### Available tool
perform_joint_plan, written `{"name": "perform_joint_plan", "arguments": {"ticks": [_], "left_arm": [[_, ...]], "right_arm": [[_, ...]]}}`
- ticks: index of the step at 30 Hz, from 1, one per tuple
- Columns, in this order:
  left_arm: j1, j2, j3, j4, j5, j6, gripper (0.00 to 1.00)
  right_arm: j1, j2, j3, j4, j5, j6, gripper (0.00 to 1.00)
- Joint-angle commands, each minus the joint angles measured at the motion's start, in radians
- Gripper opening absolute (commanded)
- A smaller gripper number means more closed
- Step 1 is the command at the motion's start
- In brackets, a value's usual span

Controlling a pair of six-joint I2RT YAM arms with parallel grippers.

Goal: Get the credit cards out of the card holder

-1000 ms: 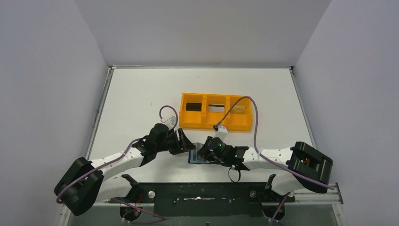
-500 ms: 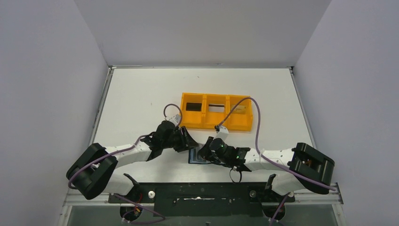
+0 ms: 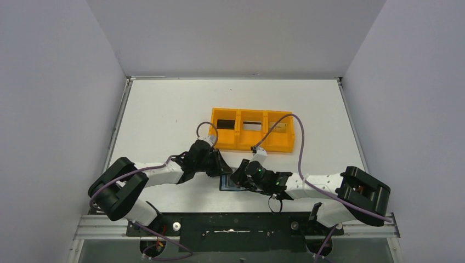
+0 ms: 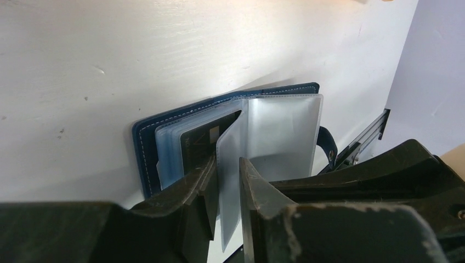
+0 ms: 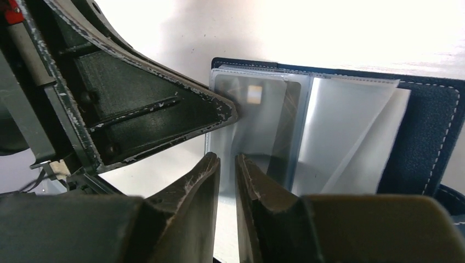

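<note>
The navy card holder (image 3: 227,187) lies open on the table between my two grippers. Its blue cover (image 4: 143,131) holds several clear plastic sleeves. A dark credit card (image 4: 200,139) with a pale chip sits inside one sleeve (image 5: 257,115). My left gripper (image 4: 227,160) stands over the holder's edge. Its jaws are nearly together on an upright clear sleeve (image 4: 231,164). My right gripper (image 5: 227,156) comes from the opposite side. It shows only a thin slit, with the lower edge of the card's sleeve in it. The left gripper's finger (image 5: 219,109) touches that sleeve's side.
An orange three-compartment tray (image 3: 249,146) stands just beyond the holder, with flat items in its compartments. The holder's closure tab (image 4: 328,145) sticks out beside my right arm. Both arms crowd the near middle of the table (image 3: 164,109).
My left arm has reached right, closer to the holder, and its jaws have narrowed around a clear sleeve. The right gripper has stayed at the holder, its jaws easing slightly.
</note>
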Motion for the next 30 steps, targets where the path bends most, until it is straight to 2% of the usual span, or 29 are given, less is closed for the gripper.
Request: {"name": "perform_joint_plan", "arguments": {"ticks": [1,4,10,12,16,24,30], "left_arm": [[-0.014,0.014,0.052,0.044,-0.006,0.01,0.19],[-0.017,0.016,0.059,0.034,-0.006,0.016,0.18],[-0.032,0.007,0.089,-0.006,0.009,0.038,0.21],[-0.044,-0.003,0.098,-0.019,0.009,0.043,0.24],[-0.08,-0.004,0.124,-0.022,0.025,0.05,0.28],[-0.158,0.038,0.197,-0.029,0.026,0.044,0.31],[-0.192,0.104,0.227,-0.024,0.021,0.05,0.33]], "right_arm": [[-0.005,-0.051,0.013,0.024,0.011,0.001,0.24],[-0.001,-0.083,0.037,-0.077,0.057,0.002,0.39],[0.002,-0.148,0.062,-0.257,0.152,0.051,0.42],[-0.006,-0.14,0.088,-0.365,0.19,0.093,0.42],[-0.012,-0.123,0.112,-0.476,0.225,0.14,0.38],[-0.013,-0.174,0.077,-0.532,0.271,0.22,0.27],[-0.01,-0.27,0.038,-0.586,0.33,0.294,0.22]]}}
